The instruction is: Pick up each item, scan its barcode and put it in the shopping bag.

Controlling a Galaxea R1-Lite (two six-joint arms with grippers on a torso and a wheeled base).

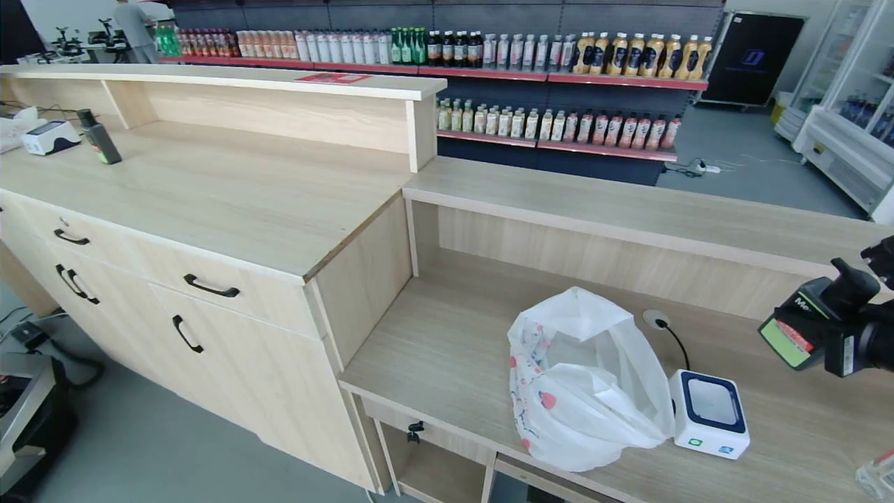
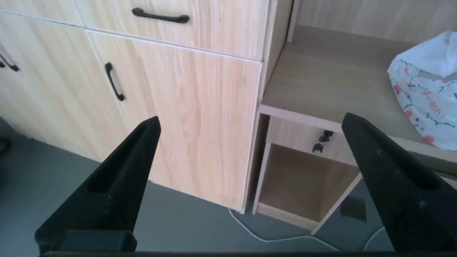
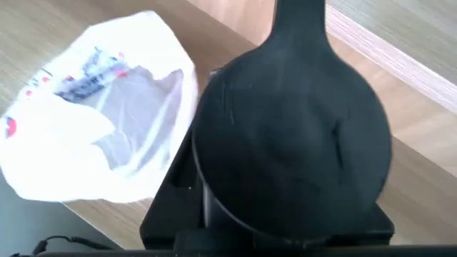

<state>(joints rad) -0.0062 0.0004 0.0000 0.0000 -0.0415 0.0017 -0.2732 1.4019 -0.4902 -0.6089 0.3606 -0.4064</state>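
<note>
A white plastic shopping bag (image 1: 587,384) stands open on the lower counter, with a white barcode scanner (image 1: 709,412) touching its right side. At the right edge of the head view, above and to the right of the scanner, my right gripper (image 1: 841,342) is shut on a black item with a green label (image 1: 793,339). In the right wrist view that black item (image 3: 293,135) hangs over the counter beside the bag (image 3: 107,135). My left gripper (image 2: 250,121) is open and empty, in front of the cabinet doors, left of the bag (image 2: 428,86).
The tall counter (image 1: 209,188) on the left carries a second scanner (image 1: 49,136) and a black bottle. A clear object (image 1: 876,475) lies at the lower counter's near right corner. Shelves of bottles (image 1: 559,56) stand behind.
</note>
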